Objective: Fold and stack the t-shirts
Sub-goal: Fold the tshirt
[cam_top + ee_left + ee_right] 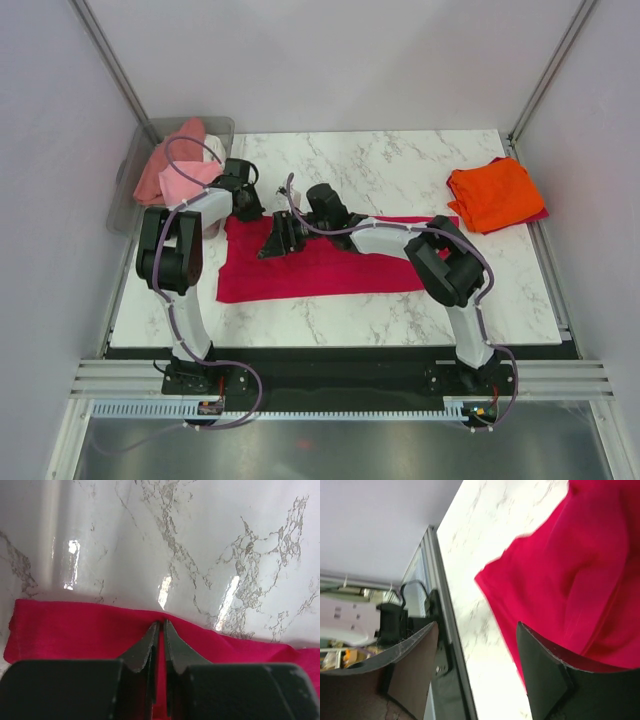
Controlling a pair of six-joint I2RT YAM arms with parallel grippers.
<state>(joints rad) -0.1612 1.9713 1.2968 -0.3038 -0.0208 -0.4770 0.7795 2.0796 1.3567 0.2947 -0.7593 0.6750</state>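
- Red tee point(330, 272) lies flat on the counter point(400, 165), with its long axis running left to right.
- Left pincer point(161, 626): narrow, nipping the tee's far edge near its left end.
- Right pincer point(476, 630): wide and empty, low over the tee near the left pincer. Most of the cloth lies to its right.

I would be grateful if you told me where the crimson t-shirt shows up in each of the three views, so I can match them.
Top external: the crimson t-shirt lies spread flat, centre-left on the table.
Left wrist: it is a band across the lower picture, its far edge pinched in the left pincer.
Right wrist: it fills the upper right.
Shared landmark: the white marble tabletop under the shirt in all three.
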